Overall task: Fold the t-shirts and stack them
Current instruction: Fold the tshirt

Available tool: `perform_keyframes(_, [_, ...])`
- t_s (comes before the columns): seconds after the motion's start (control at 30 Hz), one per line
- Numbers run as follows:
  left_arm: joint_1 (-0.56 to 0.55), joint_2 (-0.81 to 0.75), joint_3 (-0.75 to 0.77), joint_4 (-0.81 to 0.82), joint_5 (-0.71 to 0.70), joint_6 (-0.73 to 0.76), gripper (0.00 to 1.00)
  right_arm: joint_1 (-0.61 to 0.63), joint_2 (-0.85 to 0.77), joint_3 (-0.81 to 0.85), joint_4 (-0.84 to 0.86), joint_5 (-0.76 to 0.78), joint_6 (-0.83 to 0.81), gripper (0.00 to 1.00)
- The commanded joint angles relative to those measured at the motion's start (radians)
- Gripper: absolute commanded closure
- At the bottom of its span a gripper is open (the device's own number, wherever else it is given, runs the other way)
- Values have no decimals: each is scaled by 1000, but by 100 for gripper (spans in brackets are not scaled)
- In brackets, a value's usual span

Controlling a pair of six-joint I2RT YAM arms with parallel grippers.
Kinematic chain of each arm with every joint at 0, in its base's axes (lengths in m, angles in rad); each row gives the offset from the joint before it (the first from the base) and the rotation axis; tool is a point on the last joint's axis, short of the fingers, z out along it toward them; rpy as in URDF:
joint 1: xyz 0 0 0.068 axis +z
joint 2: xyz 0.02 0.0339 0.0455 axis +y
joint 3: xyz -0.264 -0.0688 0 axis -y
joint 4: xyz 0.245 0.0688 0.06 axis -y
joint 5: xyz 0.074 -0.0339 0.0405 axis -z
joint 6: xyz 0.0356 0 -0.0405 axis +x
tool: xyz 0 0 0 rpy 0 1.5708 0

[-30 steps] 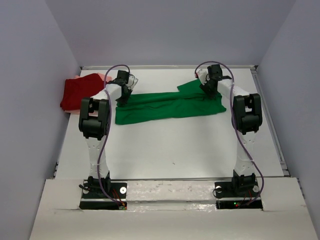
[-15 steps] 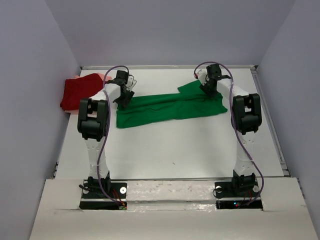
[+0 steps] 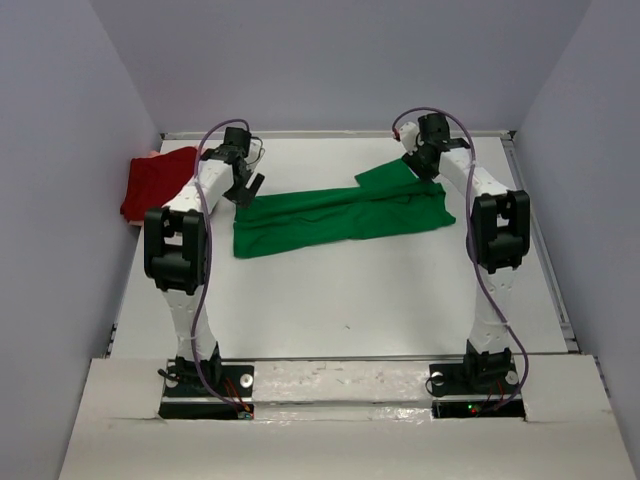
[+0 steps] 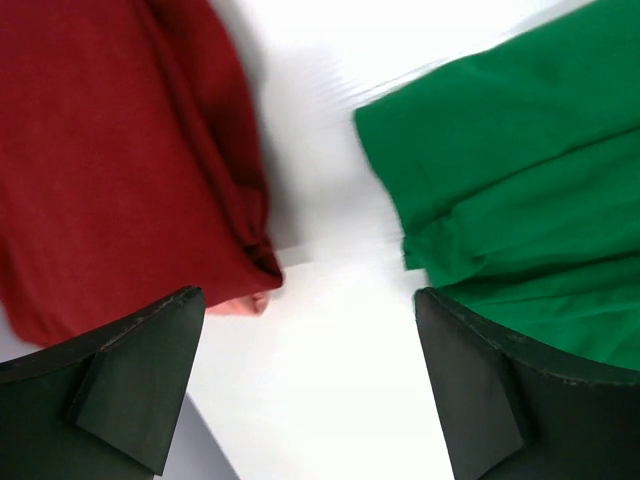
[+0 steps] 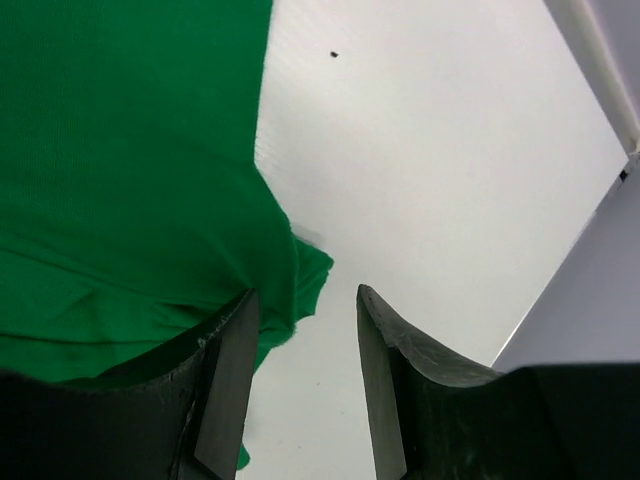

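The green t-shirt (image 3: 340, 215) lies as a long folded band across the far half of the desk (image 3: 350, 300). The dark red t-shirt (image 3: 155, 185) lies folded flat at the far left edge. The left tool (image 4: 308, 296) stands wide apart over bare desk between the two shirts, empty. The right tool (image 5: 307, 293) stands partly apart beside the band's right end, clamping nothing. Recommended for the next fold: grip both ends squarely, lift evenly, keep the layers aligned
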State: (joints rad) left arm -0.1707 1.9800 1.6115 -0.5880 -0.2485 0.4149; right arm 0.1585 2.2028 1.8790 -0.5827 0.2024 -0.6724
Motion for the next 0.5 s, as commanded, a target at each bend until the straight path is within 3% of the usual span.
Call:
perform_keyframes(0.0, [-1, -101, 42, -56, -121, 24, 1, 4, -103, 58, -23, -12, 23, 51])
perform_keyframes(0.1, [0, -145, 27, -52, -167, 36, 1, 4, -135, 87, -22, -21, 36, 51])
perform_keyframes(0.27, [25, -268, -27, 7, -108, 50, 1, -7, -103, 236, -22, -79, 71, 54])
perform_keyframes(0.47, [118, -366, -163, 20, -12, 32, 1, -7, 76, 516, -68, -234, 138, 73])
